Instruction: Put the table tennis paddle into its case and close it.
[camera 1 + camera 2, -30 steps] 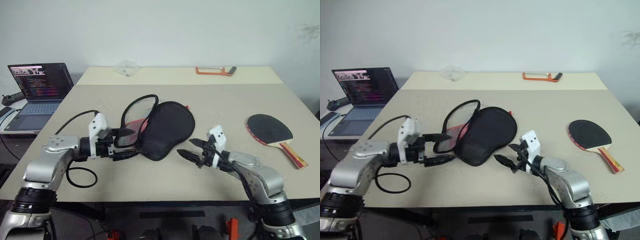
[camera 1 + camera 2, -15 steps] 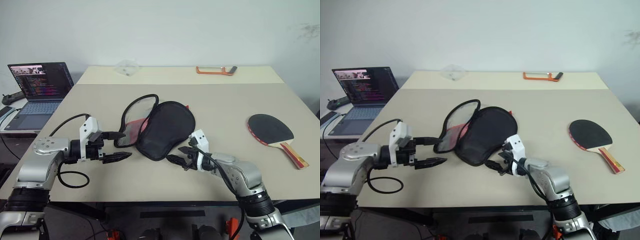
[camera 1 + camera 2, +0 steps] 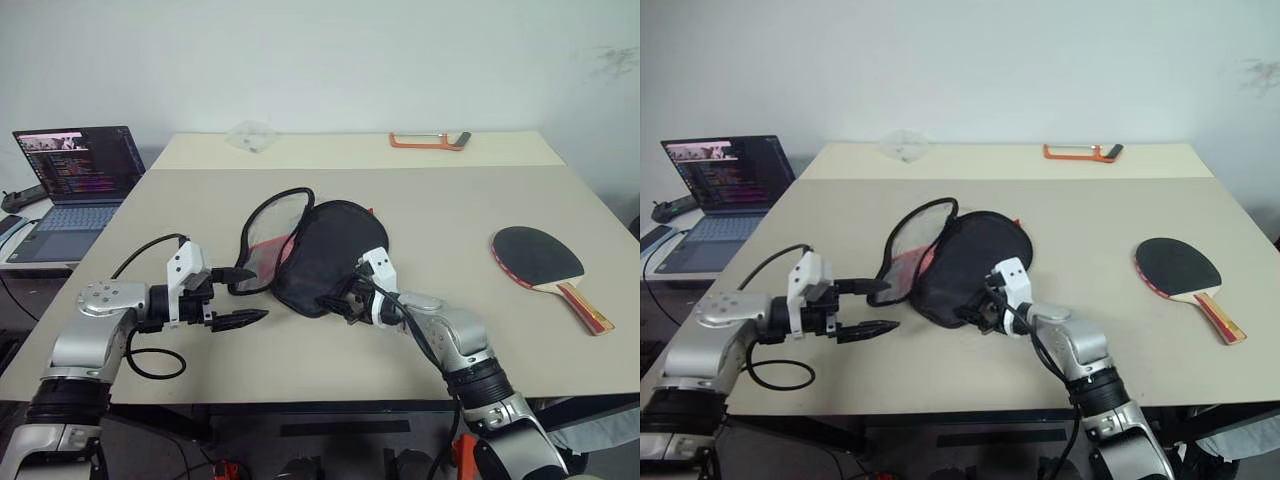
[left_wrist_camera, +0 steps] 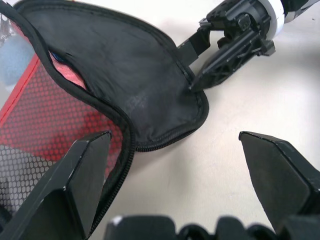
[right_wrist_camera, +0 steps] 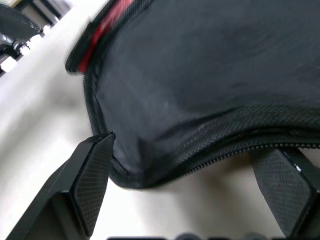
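The case [image 3: 330, 255] lies in the middle of the table, a black pouch with its mesh flap [image 3: 265, 235] folded open to the left and red showing inside. My right gripper [image 3: 336, 300] is open at the case's near rim. In the right wrist view its fingers [image 5: 92, 175] stand on either side of the zipper edge [image 5: 210, 155]. My left gripper [image 3: 252, 294] is open just left of the case, level with the mesh flap [image 4: 45, 125]. The table tennis paddle [image 3: 537, 258] lies black face up, apart at the right, its handle [image 3: 588, 308] pointing towards the near edge.
An open laptop [image 3: 75, 180] sits on a side table to the left. An orange-handled tool [image 3: 430, 140] and a clear plastic piece [image 3: 250, 133] lie at the back. A black cable [image 3: 150, 360] loops under my left arm.
My right gripper has moved left and forward, from open table up to the case's near rim. The left gripper has stayed about where it was, still open.
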Controlling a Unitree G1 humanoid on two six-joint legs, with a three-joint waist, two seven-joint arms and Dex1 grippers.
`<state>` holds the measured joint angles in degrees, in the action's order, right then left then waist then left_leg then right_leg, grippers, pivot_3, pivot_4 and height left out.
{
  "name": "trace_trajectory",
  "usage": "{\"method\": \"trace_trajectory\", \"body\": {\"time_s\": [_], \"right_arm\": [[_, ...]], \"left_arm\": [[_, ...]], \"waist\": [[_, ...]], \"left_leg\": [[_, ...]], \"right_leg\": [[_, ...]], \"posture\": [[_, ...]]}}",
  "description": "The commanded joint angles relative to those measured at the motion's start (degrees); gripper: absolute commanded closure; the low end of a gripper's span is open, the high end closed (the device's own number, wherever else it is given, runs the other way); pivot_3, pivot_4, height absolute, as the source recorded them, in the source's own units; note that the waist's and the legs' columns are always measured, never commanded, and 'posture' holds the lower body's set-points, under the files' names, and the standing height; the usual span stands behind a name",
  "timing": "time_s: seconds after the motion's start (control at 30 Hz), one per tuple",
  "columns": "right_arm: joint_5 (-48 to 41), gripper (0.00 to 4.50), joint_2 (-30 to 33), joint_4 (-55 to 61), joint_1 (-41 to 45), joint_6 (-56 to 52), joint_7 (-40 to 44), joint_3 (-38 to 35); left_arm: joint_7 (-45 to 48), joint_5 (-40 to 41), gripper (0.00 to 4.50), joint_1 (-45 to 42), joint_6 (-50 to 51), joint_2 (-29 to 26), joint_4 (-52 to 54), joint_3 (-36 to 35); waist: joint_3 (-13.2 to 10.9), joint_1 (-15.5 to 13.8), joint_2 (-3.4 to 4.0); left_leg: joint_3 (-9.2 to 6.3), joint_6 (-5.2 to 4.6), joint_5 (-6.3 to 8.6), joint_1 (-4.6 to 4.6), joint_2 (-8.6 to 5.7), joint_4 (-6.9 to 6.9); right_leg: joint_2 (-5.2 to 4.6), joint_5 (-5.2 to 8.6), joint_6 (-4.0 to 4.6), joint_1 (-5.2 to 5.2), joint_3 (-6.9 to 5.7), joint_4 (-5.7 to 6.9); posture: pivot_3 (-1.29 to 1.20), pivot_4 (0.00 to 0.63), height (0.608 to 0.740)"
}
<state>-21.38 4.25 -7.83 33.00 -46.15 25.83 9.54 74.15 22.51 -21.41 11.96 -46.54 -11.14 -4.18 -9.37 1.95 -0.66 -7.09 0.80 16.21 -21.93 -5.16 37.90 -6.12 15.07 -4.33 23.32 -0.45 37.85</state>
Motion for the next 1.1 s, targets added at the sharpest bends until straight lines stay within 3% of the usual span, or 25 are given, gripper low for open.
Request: {"method": "trace_trajectory", "body": {"time_s": [0.03, 0.37, 0.4, 0.57, 0.8, 1.1], "right_arm": [[-1.2, 0.93, -0.3, -0.9, 2.0, -2.0, -2.1, -4.7], [-5.0, 4.29, -0.8, -4.0, 4.3, -7.2, -6.9, -15.5], [-5.5, 4.47, -0.7, -4.0, 4.4, -7.7, -7.2, -16.3], [-6.8, 4.47, -0.1, -3.3, 4.7, -9.6, -7.6, -18.0], [-7.5, 4.47, 10.0, -5.1, 7.5, -12.7, -4.3, -20.3], [-5.2, 4.47, 21.8, -11.7, 10.7, -12.6, 3.2, -17.6]], "left_arm": [[-0.6, 0.1, 0.0, -0.8, -0.2, 0.1, 2.1, -0.4], [-2.5, 0.4, 0.0, -2.8, 2.6, 2.4, 5.8, 0.9], [-2.7, 0.5, 0.0, -3.1, 2.8, 2.7, 6.2, 1.1], [-3.1, 0.8, 0.0, -3.7, 3.8, 3.2, 7.2, 1.5], [-2.7, 0.5, 0.0, -5.9, 4.7, 4.4, 7.9, 3.0], [-2.4, 0.2, 0.0, -7.2, 4.9, 5.0, 8.1, 4.4]], "waist": [[0.0, 0.0, 0.0], [0.0, 0.0, 0.0], [0.0, 0.0, 0.0], [0.0, 0.0, 0.0], [0.0, -0.2, 0.0], [0.0, 0.3, 0.0]], "left_leg": [[0.0, 0.0, 0.0, 0.0, 0.0, 0.0], [0.01, 0.0, 0.0, -0.01, 0.0, 0.01], [0.01, 0.0, 0.0, 0.0, 0.0, 0.02], [0.02, 0.0, -0.01, 0.0, 0.0, 0.02], [0.02, -0.01, -0.01, -0.04, -0.08, 0.06], [0.14, -0.03, 0.0, -0.04, -0.01, 0.02]], "right_leg": [[0.0, 0.0, 0.0, 0.0, 0.0, 0.02], [0.0, 0.0, 0.01, 0.0, 0.03, 0.05], [0.0, 0.0, 0.01, 0.0, 0.03, 0.06], [0.0, 0.0, 0.01, 0.0, 0.03, 0.08], [-0.06, 0.0, 0.0, -0.04, 0.01, 0.05], [-0.03, 0.0, 0.01, -0.03, 0.05, 0.03]], "posture": [[0.0, 0.15, 0.74], [0.0, 0.15, 0.74], [0.0, 0.15, 0.74], [0.0, 0.15, 0.74], [0.0, 0.15, 0.74], [0.0, 0.15, 0.74]]}}
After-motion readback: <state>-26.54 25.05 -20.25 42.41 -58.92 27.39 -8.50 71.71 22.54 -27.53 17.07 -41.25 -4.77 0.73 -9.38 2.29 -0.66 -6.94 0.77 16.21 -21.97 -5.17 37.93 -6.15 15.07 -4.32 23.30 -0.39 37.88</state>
